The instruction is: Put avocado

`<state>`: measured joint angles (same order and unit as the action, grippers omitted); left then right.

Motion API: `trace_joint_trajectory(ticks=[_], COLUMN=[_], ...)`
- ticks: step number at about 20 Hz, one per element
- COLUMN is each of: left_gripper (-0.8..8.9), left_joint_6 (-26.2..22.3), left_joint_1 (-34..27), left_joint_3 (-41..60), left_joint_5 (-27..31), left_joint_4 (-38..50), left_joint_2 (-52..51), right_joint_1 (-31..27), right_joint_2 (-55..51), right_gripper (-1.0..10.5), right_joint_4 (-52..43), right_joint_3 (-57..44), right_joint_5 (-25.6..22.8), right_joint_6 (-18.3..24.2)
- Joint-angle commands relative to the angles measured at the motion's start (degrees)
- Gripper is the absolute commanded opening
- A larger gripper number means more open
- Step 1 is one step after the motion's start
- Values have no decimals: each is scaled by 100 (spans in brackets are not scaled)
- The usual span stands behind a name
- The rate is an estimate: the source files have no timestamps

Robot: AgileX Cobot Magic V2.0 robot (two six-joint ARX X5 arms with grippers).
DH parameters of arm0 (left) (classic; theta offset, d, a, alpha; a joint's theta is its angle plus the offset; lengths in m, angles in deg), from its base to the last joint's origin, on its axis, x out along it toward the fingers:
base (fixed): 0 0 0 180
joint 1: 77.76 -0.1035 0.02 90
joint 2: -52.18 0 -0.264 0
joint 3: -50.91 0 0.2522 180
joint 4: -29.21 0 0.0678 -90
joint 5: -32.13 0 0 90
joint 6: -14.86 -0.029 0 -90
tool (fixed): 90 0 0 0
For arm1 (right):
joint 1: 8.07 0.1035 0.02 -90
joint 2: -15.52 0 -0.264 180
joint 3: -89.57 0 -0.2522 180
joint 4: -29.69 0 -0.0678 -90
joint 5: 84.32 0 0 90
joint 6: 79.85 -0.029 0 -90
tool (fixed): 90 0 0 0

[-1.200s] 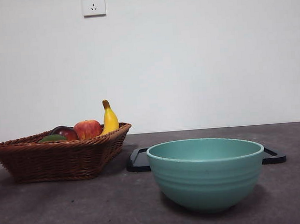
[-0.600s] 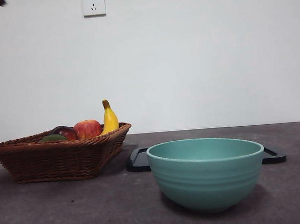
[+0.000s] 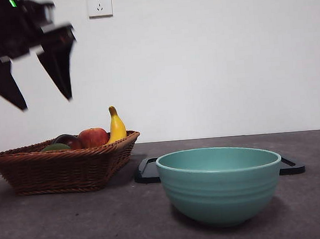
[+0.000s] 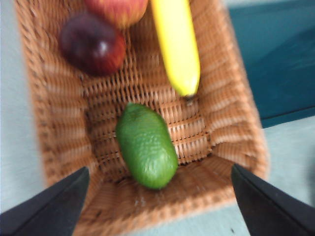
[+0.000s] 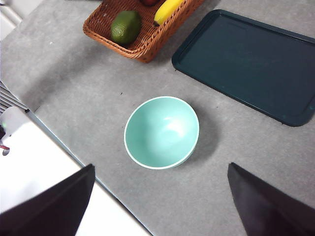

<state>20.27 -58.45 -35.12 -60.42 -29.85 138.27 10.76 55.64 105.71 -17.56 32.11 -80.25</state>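
Wicker is my landmark: the basket (image 3: 64,168) holds everything I care about right now. I have the left gripper (image 3: 43,95) hanging above the basket with its jaws spread wide and nothing between them, which I judge is the right stance for coming down over a fruit lying low in the weave. My left wrist view looks straight down into the basket, and the avocado (image 4: 146,145) lies on the basket's floor between the two jaw tips, apart from its neighbours. The banana (image 4: 176,46) has its tip just beside the avocado's far end; the dark red-purple fruit (image 4: 92,43) and the red apple (image 4: 118,9) sit deeper in the basket, well clear of it.

That avocado is a green oval, longer than it is wide, with dull pebbled skin. I expect the bumps to give the pads some bite, though the rounded sides could roll.

Beside the basket stand the teal bowl (image 3: 220,184) and the dark tray (image 5: 246,64); which one receives the fruit, I cannot tell. My right gripper (image 5: 160,206) waits high over the bowl, jaws apart, holding nothing.
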Motion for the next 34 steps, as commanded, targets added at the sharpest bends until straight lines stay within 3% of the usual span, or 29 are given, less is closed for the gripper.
trace_joint_trajectory(ticks=[1,9,13,15,16,22,25,28,34], left_gripper=[463,456,363,186,144,145,145,145,145], left_joint_6=[-2,24,22,20,17,0,-9,-55,-179], left_joint_1=[72,107,107,107,107,151,468,1047,2352], left_joint_3=[-144,-144,-144,-144,-144,-636,-804,-804,-802], left_joint_5=[205,310,317,321,323,289,37,-664,-831], left_joint_4=[184,756,765,758,750,428,363,170,129], left_joint_2=[448,1582,1768,1768,1768,1416,662,83,442], right_joint_1=[33,33,33,33,33,33,33,33,33], right_joint_2=[26,28,26,26,26,24,26,24,26], right_gripper=[432,432,432,432,432,432,432,432,432], right_joint_4=[-50,-50,-50,-50,-50,-48,-55,-50,-48], right_joint_3=[101,101,101,101,101,101,101,101,101], right_joint_5=[13,13,13,13,13,11,-15,-105,-116], right_joint_6=[-44,-44,-44,-44,-44,-44,-39,-39,-42])
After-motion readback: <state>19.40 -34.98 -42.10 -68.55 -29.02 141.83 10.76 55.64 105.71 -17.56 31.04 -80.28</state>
